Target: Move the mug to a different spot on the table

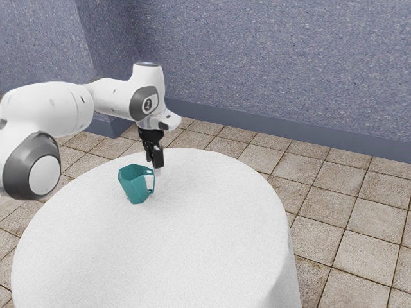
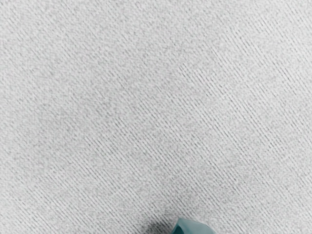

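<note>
1. Your arm (image 1: 96, 102) comes in from the exterior view's left and bends down over the round white surface (image 1: 192, 256).
2. The claw (image 1: 157, 164) points downward, with its tip low over the surface. It sits on the far side of the mug (image 1: 135, 184), toward the exterior view's right.
3. From this side angle you cannot tell how far the claw is open. It appears as one narrow dark shape, and nothing can be seen held in it.
4. The teal, faceted mug stands upright on the surface, in the part of the top nearer the arm and toward the exterior view's left. Its open mouth faces up.
5. The mug's handle (image 1: 151, 182) sticks out toward the exterior view's right, and that puts it on the side closest to the claw. The claw's tip sits just above and beside the top of the handle. You cannot tell whether the two touch.
6. In the wrist view, a small teal piece of the mug (image 2: 192, 227) shows right under your hand, with a dark shadow (image 2: 158, 228) next to it on the white textured surface (image 2: 146, 97).
7. Around the surface there is a tan tiled floor (image 1: 347, 212), and behind it a blue-grey speckled wall (image 1: 289, 58).
</note>
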{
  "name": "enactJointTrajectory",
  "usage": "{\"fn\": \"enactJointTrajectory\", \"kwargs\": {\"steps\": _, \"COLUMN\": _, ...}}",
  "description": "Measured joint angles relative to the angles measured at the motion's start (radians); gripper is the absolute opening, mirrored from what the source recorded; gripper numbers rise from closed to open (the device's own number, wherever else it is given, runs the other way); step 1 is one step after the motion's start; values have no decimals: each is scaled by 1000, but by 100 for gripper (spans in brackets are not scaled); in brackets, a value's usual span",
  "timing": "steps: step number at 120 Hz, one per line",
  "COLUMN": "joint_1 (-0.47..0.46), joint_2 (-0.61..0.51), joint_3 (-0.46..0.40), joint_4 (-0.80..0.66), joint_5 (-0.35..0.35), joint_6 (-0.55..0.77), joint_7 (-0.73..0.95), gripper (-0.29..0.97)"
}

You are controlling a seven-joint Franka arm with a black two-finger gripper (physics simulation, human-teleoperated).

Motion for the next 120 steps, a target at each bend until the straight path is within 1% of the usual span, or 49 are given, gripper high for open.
{"fn": "enactJointTrajectory", "kwargs": {"steps": 32, "joint_1": 17, "joint_2": 41, "joint_3": 0, "joint_4": 28, "joint_5": -9, "joint_6": 3, "joint_7": 98, "gripper": 68}}
{"fn": "enactJointTrajectory", "kwargs": {"steps": 67, "joint_1": 18, "joint_2": 71, "joint_3": -2, "joint_4": 19, "joint_5": -13, "joint_6": 2, "joint_7": 164, "gripper": 67}}
{"fn": "enactJointTrajectory", "kwargs": {"steps": 88, "joint_1": 17, "joint_2": 74, "joint_3": -10, "joint_4": 15, "joint_5": -9, "joint_6": -10, "joint_7": 191, "gripper": 50}}
{"fn": "enactJointTrajectory", "kwargs": {"steps": 120, "joint_1": 16, "joint_2": 72, "joint_3": -11, "joint_4": 18, "joint_5": 1, "joint_6": -88, "joint_7": 218, "gripper": 35}}
